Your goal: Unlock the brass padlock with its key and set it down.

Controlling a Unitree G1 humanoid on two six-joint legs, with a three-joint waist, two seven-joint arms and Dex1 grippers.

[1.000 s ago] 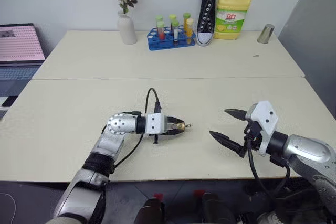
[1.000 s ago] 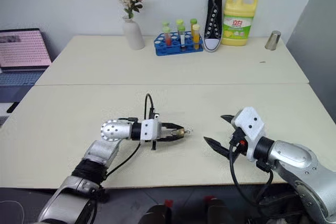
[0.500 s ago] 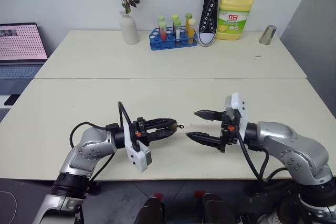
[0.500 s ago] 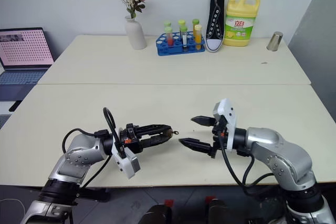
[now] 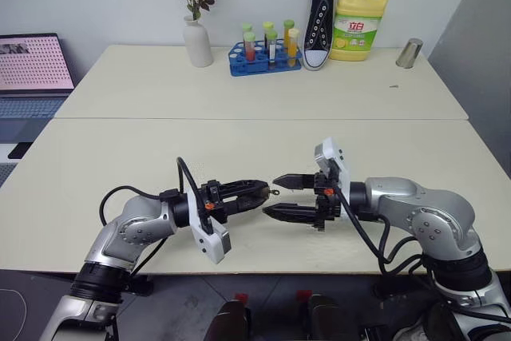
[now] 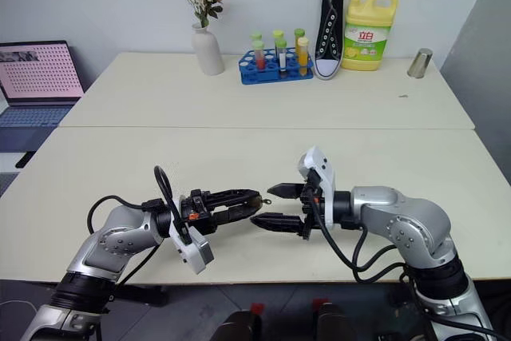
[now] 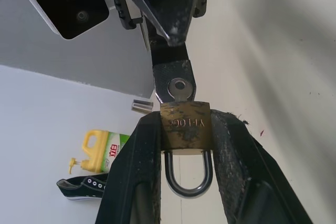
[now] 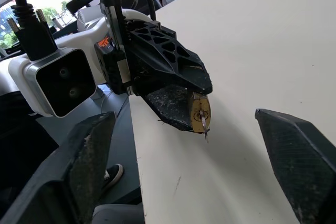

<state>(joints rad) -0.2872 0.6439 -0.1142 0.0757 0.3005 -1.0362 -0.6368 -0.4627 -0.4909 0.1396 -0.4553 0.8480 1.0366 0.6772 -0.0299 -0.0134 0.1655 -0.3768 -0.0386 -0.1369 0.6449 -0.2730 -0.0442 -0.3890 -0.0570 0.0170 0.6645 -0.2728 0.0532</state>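
My left gripper point(image 5: 263, 195) is held level above the front of the table and is shut on the brass padlock point(image 7: 186, 124). The padlock's silvery shackle point(image 7: 186, 179) points back towards that wrist. The key point(image 7: 180, 88) sticks out of the padlock's body, away from the fingers, and is also seen as a thin blade point(image 8: 203, 129). My right gripper point(image 5: 271, 196) faces the left one, tip to tip. It is open, with one finger behind and one in front of the key. One of its fingers point(image 7: 170, 72) lies close behind the key's head; whether they touch I cannot tell.
Along the back of the cream table point(image 5: 239, 93) stand a white vase of flowers point(image 5: 197, 41), a blue test tube rack point(image 5: 265, 52), a black shoe point(image 5: 318, 15), a yellow detergent bottle point(image 5: 359, 20) and a metal cup point(image 5: 409, 52). A laptop point(image 5: 32, 65) sits at far left.
My right gripper swung left until its open fingers reached the left gripper's tip. The left gripper first rolled and drew back with the padlock, then held still.
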